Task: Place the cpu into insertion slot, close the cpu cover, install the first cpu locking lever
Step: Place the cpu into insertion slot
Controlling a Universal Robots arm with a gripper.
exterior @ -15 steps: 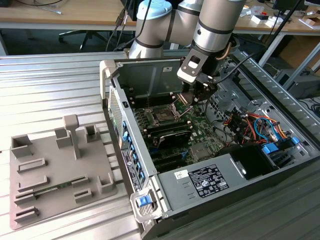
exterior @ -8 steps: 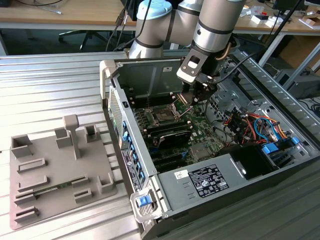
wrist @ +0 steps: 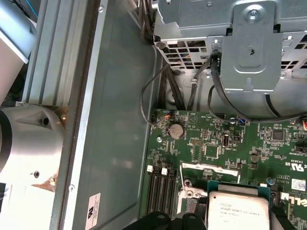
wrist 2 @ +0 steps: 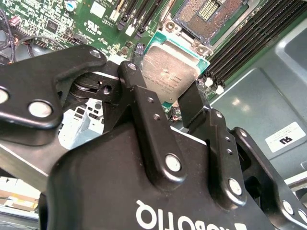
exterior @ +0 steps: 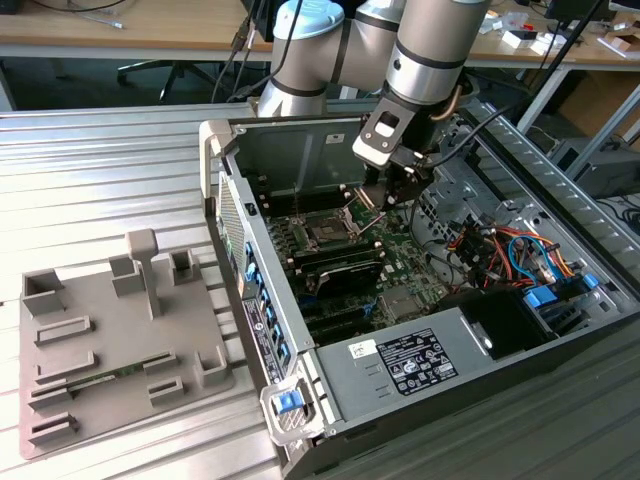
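Note:
My gripper point(exterior: 385, 198) hangs inside the open computer case, a little above the motherboard point(exterior: 400, 255). It is shut on the cpu point(wrist 2: 169, 76), a thin square chip with a silvery top, pinched by its edges between the black fingers point(wrist 2: 136, 93). The same cpu point(wrist: 240, 211) sits just over the green board in the first wrist view. The insertion slot point(exterior: 325, 232) is a dark square socket with a metal rim, bare inside, to the exterior view's left of the gripper and lower. It lies just beyond the chip, the slot point(wrist 2: 211, 14). The cpu cover point(exterior: 350, 207) seems to stand raised at the slot's near edge.
Long black memory slots point(wrist 2: 249, 40) flank the socket. A metal drive cage point(wrist: 240, 48) with black cables stands close by. Orange and blue cables point(exterior: 505, 250) and the power supply point(exterior: 430, 350) fill the case's near side. A grey fixture tray point(exterior: 120, 340) lies outside the case.

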